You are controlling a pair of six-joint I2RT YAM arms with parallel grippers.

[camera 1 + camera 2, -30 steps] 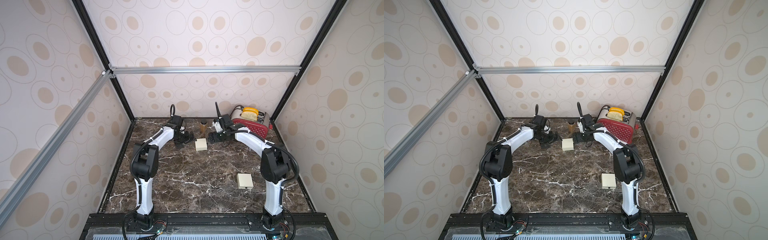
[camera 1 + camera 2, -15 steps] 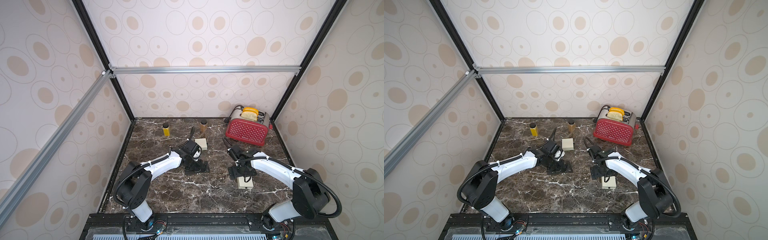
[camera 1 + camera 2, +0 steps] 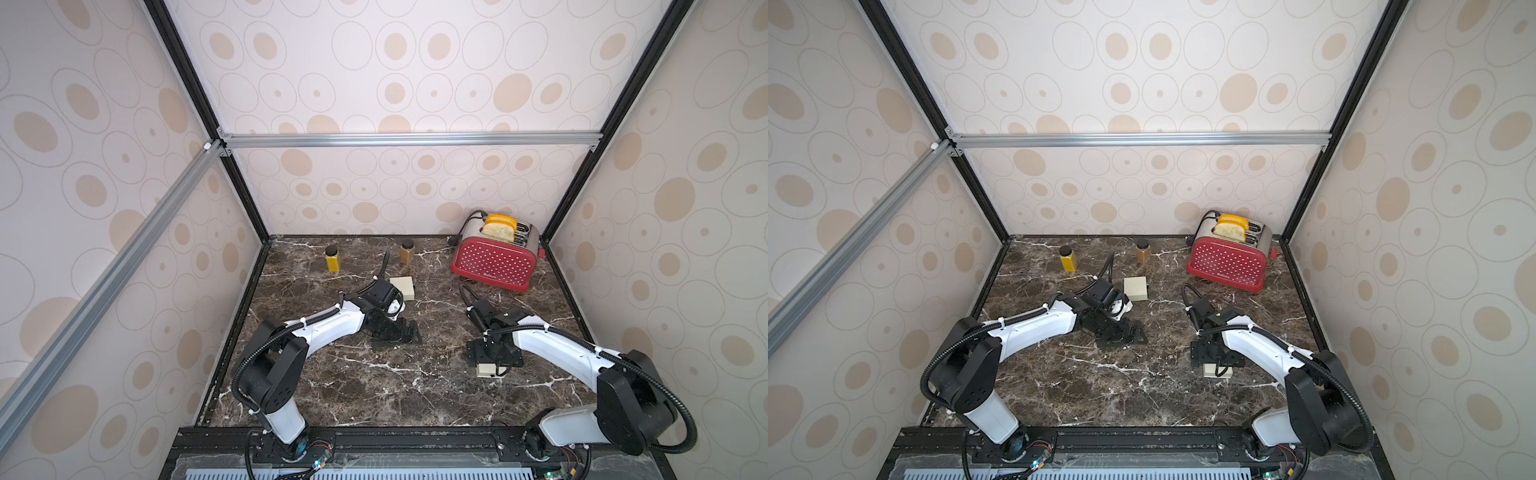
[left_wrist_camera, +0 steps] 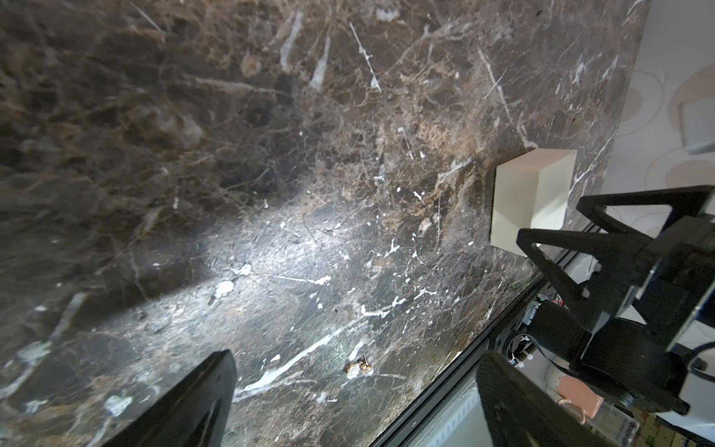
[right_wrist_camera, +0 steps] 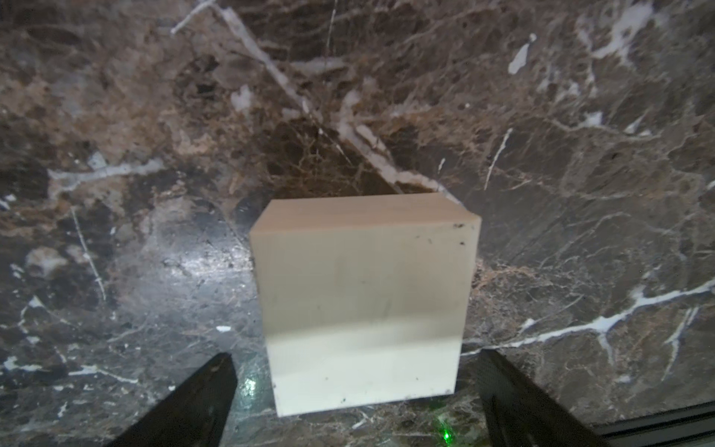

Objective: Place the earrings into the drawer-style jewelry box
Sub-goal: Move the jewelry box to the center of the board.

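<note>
On the dark marble table (image 3: 374,395), both grippers hung with jaws spread wide.
Right gripper (image 5: 356,354) stood empty, one finger on either side of the front cream box (image 5: 363,290); left gripper (image 4: 356,355), also empty, hovered over a tiny gold earring (image 4: 360,369) lying on bare marble, apart from that box.

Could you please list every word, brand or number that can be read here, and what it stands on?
Red toaster: a small white brand word low on its front, too small to read.
Cream box: no lettering shows.
Yellow jar, brown jar: no readable label.
</note>
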